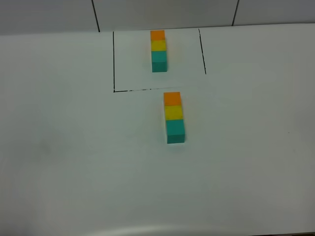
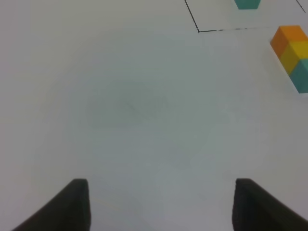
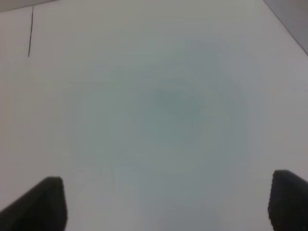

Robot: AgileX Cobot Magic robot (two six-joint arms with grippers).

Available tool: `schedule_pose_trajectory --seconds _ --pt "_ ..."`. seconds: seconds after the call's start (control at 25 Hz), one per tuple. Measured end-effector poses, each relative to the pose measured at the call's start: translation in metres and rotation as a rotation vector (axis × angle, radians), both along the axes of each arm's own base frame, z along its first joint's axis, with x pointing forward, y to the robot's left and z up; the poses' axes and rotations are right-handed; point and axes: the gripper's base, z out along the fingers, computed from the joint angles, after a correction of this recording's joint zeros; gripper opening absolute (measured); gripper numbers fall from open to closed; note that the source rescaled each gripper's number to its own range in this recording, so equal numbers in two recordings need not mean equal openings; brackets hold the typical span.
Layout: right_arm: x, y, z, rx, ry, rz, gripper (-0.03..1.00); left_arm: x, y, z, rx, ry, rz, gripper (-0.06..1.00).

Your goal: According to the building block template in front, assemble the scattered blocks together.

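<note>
The building block template [image 1: 158,50] is a row of orange, yellow and teal cubes inside thin black drawn lines at the back of the white table. In front of it the three larger blocks stand joined in a row: orange [image 1: 172,98], yellow [image 1: 173,112], teal [image 1: 175,131]. The left wrist view shows this row [image 2: 293,53] and the template's teal end [image 2: 247,4]. My left gripper [image 2: 161,207] is open and empty over bare table, apart from the row. My right gripper [image 3: 168,207] is open and empty over bare table. Neither gripper shows in the exterior high view.
A black drawn line [image 1: 113,61] frames the template area, with its corner in the left wrist view [image 2: 198,30] and one stroke in the right wrist view [image 3: 31,31]. A wall [image 1: 162,12] rises behind the table.
</note>
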Motion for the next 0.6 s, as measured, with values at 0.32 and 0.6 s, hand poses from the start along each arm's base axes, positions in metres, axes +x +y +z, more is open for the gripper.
schedule_pose_trajectory --seconds 0.32,0.6 --pt "0.0 0.0001 0.0 0.0 0.0 0.001 0.7 0.0 0.0 0.0 0.0 0.0 0.0 0.35" --pt "0.0 0.0004 0.0 -0.009 0.001 0.009 0.7 0.0 0.0 0.0 0.0 0.0 0.0 0.35"
